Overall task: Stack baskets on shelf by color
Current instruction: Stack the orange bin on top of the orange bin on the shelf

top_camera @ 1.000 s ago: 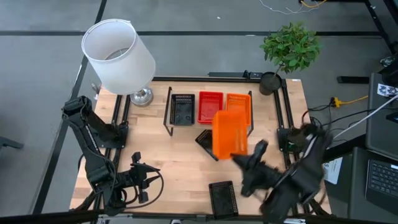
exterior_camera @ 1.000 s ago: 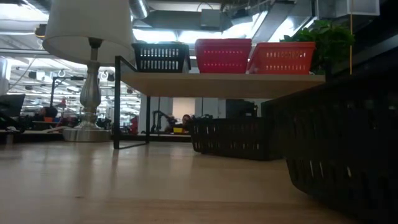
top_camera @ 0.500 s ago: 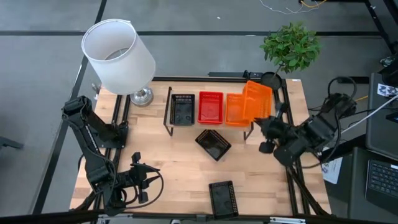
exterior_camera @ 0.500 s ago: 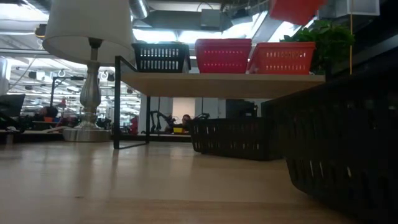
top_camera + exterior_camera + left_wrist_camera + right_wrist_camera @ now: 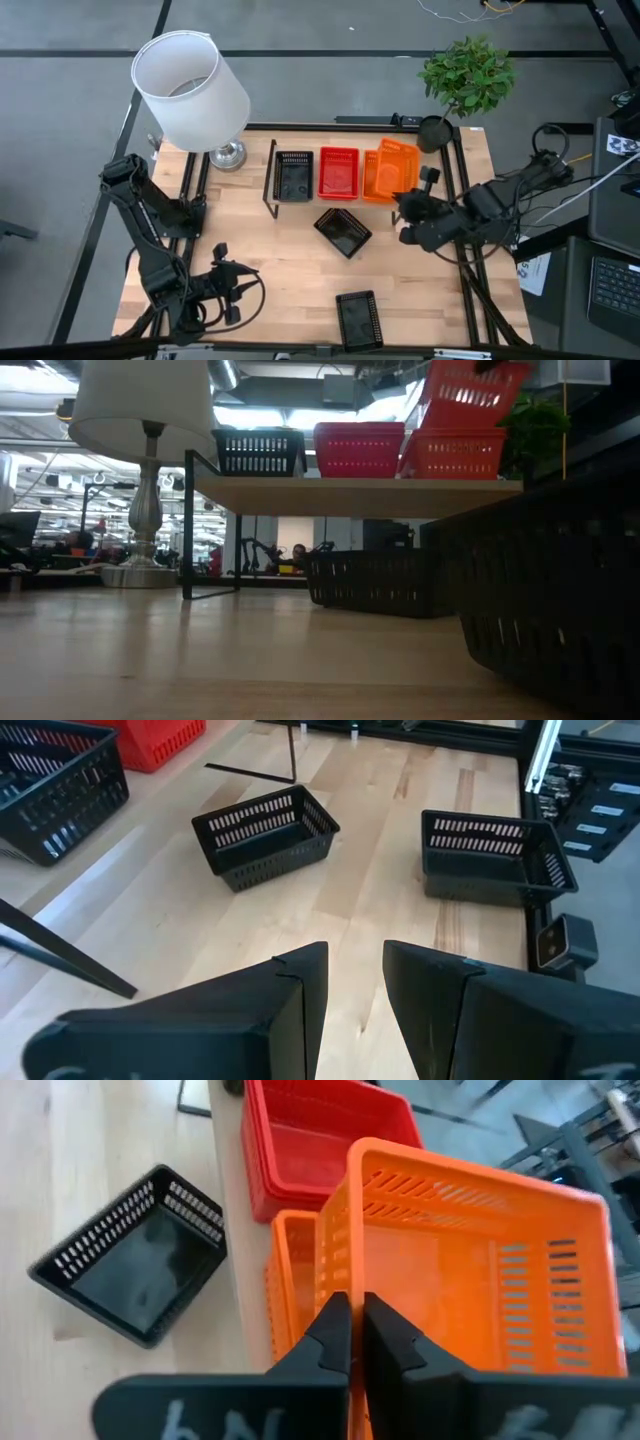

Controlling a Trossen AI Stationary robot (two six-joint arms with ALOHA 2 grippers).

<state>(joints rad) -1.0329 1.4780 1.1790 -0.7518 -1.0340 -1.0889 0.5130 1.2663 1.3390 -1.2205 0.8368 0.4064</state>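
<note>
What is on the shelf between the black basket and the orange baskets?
The red baskets sit on the shelf there, between the black basket and the orange baskets. The high and low views both show it.

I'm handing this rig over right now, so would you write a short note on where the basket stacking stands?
Right gripper: shut on the rim of an orange basket, held tilted above the orange stack at the shelf's plant end.
Left gripper: open, empty, waiting at the table's near left corner.
On the shelf: a black basket, the red stack, the orange stack.
Done: red and orange are up, apart from the held one.
Left: lower the held orange basket into its stack, then move the two black baskets on the table, one in front of the shelf, one at the near edge.
</note>
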